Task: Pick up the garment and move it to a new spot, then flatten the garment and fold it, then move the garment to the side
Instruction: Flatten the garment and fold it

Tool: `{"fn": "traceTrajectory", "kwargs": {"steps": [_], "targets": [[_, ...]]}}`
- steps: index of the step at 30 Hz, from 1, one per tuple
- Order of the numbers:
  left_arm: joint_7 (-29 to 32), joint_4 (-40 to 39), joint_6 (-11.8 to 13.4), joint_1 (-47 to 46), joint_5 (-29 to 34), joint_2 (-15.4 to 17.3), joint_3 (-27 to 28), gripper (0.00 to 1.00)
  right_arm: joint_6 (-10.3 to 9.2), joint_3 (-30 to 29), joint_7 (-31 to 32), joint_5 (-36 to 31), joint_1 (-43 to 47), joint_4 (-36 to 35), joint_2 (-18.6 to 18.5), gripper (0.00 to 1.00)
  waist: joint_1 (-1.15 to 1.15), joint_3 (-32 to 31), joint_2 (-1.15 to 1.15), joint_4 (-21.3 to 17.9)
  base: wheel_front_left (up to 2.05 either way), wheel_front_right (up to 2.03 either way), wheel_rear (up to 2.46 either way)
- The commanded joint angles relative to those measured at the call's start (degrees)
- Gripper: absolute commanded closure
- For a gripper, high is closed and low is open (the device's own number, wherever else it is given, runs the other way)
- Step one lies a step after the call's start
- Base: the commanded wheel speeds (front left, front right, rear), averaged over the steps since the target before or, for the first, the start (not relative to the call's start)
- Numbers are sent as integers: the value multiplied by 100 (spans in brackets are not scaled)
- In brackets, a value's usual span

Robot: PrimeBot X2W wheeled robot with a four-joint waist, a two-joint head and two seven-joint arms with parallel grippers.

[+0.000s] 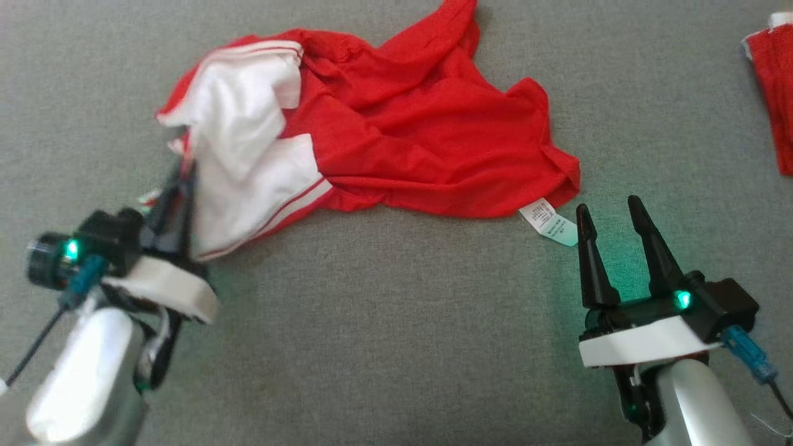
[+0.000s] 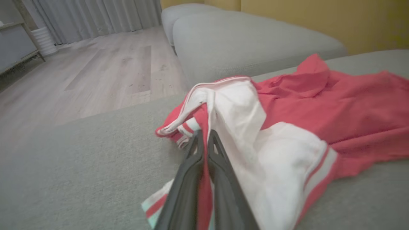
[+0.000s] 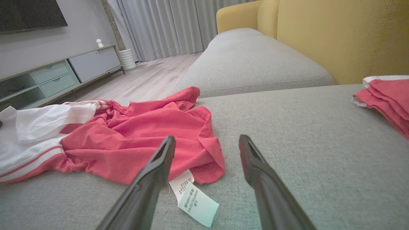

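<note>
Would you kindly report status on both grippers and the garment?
Left gripper shut on garment edge. Right gripper open, near care label. Another red garment far right, not obstructing.

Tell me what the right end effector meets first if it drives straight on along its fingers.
The right end effector would probably meet bare grey cushion first, seen between its open fingers. The finger nearer the red garment may brush its hem by the care label; height is unclear.

A home living room: yellow sofa (image 3: 335, 38), wall television (image 3: 28, 14), low drawer cabinet (image 3: 57, 76), long curtains (image 3: 166, 28), wooden floor (image 2: 96, 76)
</note>
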Motion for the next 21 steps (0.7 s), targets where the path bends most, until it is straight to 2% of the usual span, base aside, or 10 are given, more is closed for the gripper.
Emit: {"fn": "traceTrajectory", "kwargs": {"steps": [1, 4, 7, 8, 9, 10, 15, 21], "targets": [[-50, -290, -63, 1, -92, 210, 148, 100, -5, 136, -22, 54, 83, -151, -16, 0, 1, -48, 0, 18, 0, 0, 0], [128, -653, -222, 356, -159, 213, -95, 100, -5, 128, -22, 60, 122, -155, -16, 0, 1, -92, 0, 56, 0, 0, 0], [251, -764, -227, 603, -176, 177, -259, 100, -5, 155, -22, 45, 148, -147, -15, 0, 1, -106, 0, 84, 0, 0, 0], [261, -738, -213, 637, -126, 199, -299, 96, -5, 163, -22, 43, 150, -145, -15, 0, 1, -105, 0, 86, 0, 0, 0], [266, -704, -174, 664, -87, 200, -322, 56, -5, 169, -22, 43, 152, -145, -15, 0, 1, -106, 0, 90, 0, 0, 0], [232, -674, -120, 678, -67, 184, -314, 0, -5, 174, -22, 40, 152, -146, -15, 0, 1, -106, 0, 91, 0, 0, 0], [80, -799, 173, 675, 256, 207, -358, 0, -5, 158, -22, 22, 155, -155, -15, 0, 1, -101, 0, 86, 0, 0, 0], [135, -1137, 267, 634, 602, 330, -538, 0, -5, 164, -22, 28, 115, -160, -15, 0, 1, -13, 0, 52, 0, 0, 0]]}}
